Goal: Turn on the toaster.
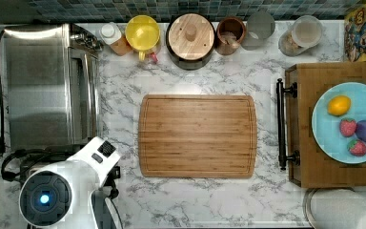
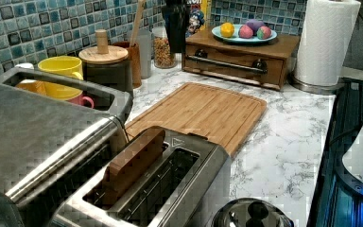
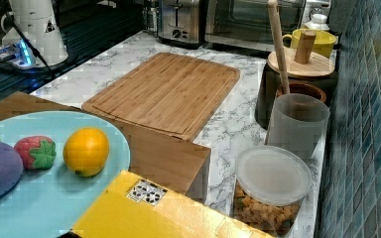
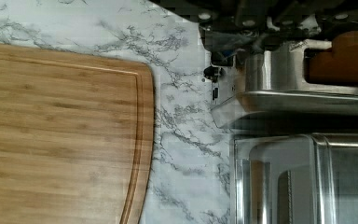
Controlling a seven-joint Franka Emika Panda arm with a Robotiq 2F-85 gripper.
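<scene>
Steel toaster [image 2: 170, 189] sits at the left view's bottom, a brown slice [image 2: 134, 163] upright in one slot, just beside the toaster oven [image 2: 38, 137]; rightwards lies the cutting board [image 2: 203, 111]. Whether the gripper is open, I cannot tell.

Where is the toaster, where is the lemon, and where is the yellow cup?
toaster [image 2: 170, 177]: left view, on its steel top between the slots.
lemon [image 1: 339, 105]: top view, middle of the yellow fruit.
yellow cup [image 1: 142, 32]: top view, inside of the cup.
</scene>
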